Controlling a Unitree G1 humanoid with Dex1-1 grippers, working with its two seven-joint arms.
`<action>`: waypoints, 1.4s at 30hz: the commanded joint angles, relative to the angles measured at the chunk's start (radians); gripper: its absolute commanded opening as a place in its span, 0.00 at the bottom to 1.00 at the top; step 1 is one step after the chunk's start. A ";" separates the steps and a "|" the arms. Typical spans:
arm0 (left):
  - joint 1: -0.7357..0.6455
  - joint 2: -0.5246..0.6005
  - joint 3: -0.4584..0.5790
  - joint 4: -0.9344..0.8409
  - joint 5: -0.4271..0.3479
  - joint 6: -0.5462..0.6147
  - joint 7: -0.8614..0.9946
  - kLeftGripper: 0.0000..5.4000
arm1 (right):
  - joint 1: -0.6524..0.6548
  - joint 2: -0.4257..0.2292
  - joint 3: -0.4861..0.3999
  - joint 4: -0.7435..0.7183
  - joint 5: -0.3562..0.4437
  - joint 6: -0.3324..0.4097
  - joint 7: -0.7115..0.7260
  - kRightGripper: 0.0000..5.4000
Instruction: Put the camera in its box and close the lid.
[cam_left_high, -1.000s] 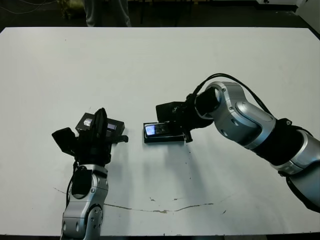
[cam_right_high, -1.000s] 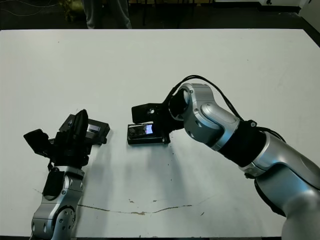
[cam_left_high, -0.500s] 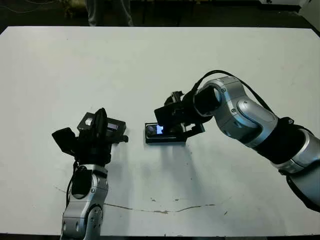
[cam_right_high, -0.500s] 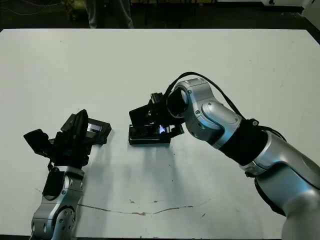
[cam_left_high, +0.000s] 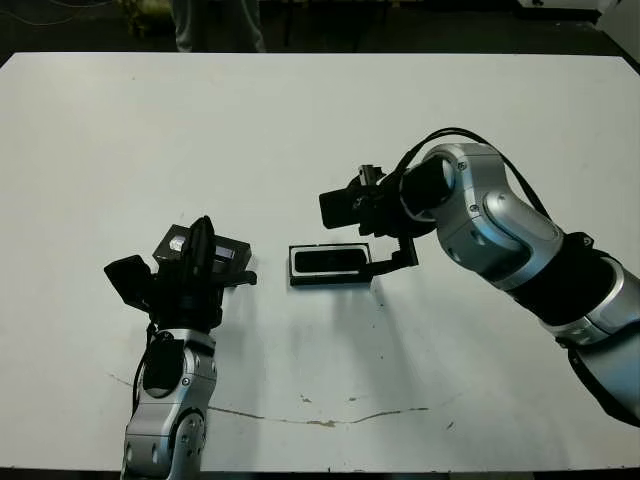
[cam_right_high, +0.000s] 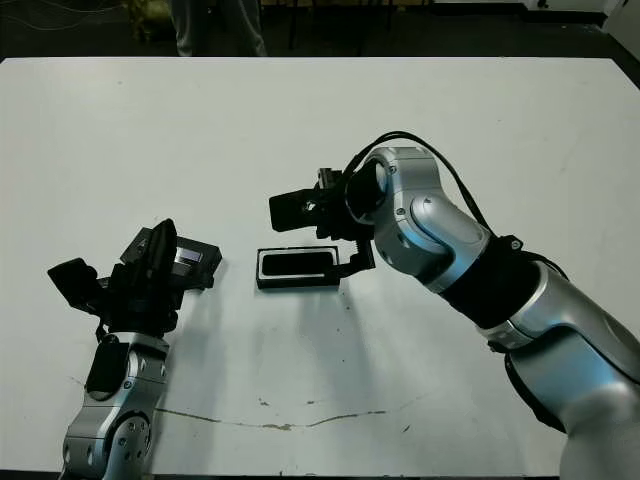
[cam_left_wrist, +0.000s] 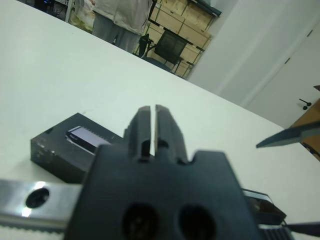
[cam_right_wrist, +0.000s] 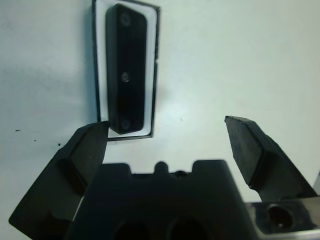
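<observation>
Fingers (cam_right_wrist: 255, 150) of the right gripper (cam_left_high: 385, 230) are spread wide with nothing between them, just beside the box (cam_left_high: 331, 266). That shallow black tray with its white lining holds the slim matte camera (cam_right_wrist: 128, 70), lying flat inside. Left gripper (cam_left_wrist: 151, 125) has its black fingers pressed together, empty, above the lid (cam_left_high: 205, 249), a flat black cover with a glossy strip, on the scuffed white table (cam_left_high: 300, 130).

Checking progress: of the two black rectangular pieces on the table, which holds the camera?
The box at mid-table, white-lined, with the camera inside. The lid lies by the left gripper.
</observation>
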 joint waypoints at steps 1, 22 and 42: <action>0.023 -0.012 0.001 0.010 0.006 0.006 0.008 0.00 | 0.000 -0.023 -0.033 0.017 0.009 -0.057 -0.007 1.00; 0.018 -0.015 0.005 0.004 -0.001 0.015 0.017 0.00 | 0.319 0.100 -0.591 -0.095 0.345 -0.072 -0.481 0.72; 0.018 -0.012 -0.001 0.009 -0.001 0.010 0.011 0.00 | 0.855 0.202 -0.526 -0.429 0.419 -0.315 -0.780 0.00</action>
